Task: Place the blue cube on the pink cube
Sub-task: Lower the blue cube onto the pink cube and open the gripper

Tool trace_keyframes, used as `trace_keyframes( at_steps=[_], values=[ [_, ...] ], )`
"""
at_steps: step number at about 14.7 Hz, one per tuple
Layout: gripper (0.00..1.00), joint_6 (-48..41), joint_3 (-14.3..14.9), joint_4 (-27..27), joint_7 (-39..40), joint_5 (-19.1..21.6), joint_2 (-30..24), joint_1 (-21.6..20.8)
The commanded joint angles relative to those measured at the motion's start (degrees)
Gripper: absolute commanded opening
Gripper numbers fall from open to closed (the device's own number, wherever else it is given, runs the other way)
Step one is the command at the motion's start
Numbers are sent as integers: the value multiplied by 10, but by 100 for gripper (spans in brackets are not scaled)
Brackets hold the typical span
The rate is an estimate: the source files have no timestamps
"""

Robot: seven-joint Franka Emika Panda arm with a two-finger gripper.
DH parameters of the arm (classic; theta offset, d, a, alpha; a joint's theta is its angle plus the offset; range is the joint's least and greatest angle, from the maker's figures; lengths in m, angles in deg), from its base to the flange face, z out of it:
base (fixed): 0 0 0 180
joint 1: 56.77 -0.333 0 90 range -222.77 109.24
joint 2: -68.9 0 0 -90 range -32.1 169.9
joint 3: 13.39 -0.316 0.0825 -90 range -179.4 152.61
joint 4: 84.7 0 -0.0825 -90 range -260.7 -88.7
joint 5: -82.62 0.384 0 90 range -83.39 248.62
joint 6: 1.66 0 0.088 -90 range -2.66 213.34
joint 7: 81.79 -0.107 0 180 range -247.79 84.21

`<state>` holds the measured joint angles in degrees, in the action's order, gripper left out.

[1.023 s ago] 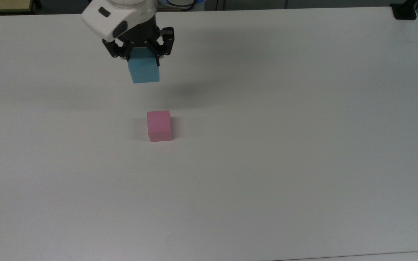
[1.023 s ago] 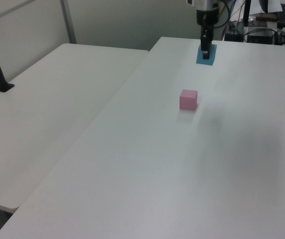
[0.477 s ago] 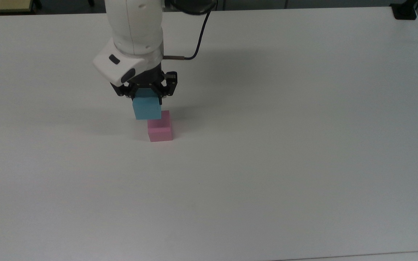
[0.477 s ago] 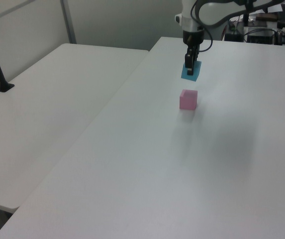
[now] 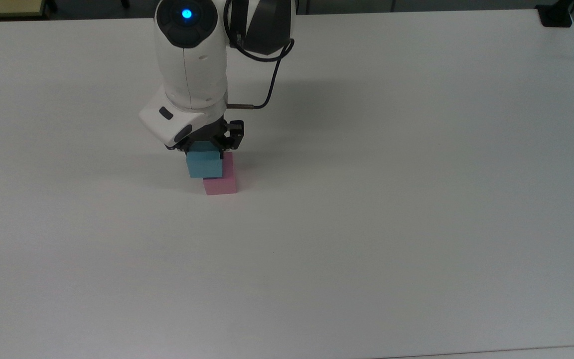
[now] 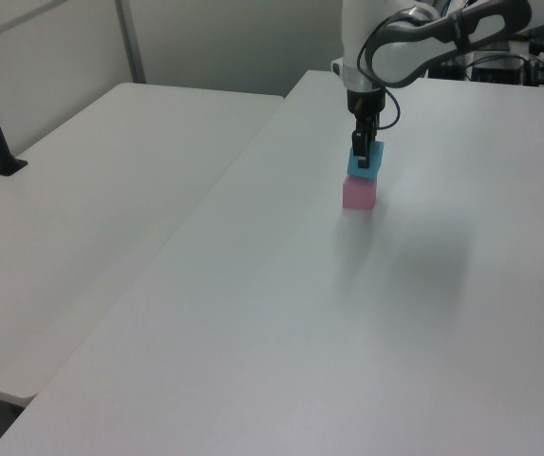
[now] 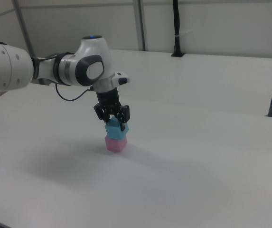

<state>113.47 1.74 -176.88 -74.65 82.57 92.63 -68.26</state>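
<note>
the gripper [image 5: 206, 149] is pointing straight down over the white table [image 5: 416, 199] and is clamping the blue cube [image 5: 204, 165] between its two black fingers, one on each side of the block's upper part. the blue cube is looking like a small, plain, light-blue matte block with clean flat faces and sharp edges, with nothing printed on it. in the top view its front face and a strip of its top are showing below the fingers.

the pink cube [image 5: 221, 183] is sitting flat on the table directly under it. it is a plain pink matte block of much the same size. in the top view the blue block is covering the upper left part of the pink one, so the pink front face and its right side are peeking out below and to the top view's right.

in the left view the blue cube [image 6: 366, 161] is sitting right over the pink cube [image 6: 358, 193], with the gripper [image 6: 361, 152] reaching down from the white arm [image 6: 414, 43]. in the right view the blue cube [image 7: 116, 129] is appearing turned a little against the pink cube [image 7: 115, 143], its corners not lining up with those below. the two blocks are looking as if they are touching or nearly touching, but i cannot tell which. the gripper [image 7: 112, 119] is wrapping the blue block's top there too.

a black cable [image 5: 267, 80] is looping from the arm's wrist in the top view.
</note>
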Motion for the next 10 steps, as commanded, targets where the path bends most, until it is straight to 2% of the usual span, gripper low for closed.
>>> trace_keyframes(
  at_steps=[1,6,10],
  values=[
    [100,23,5,-10,-11,7,9,-9],
    [100,15,5,-9,-12,7,2,-11],
    [100,-41,4,-3,-12,7,-46,-13]
  ],
)
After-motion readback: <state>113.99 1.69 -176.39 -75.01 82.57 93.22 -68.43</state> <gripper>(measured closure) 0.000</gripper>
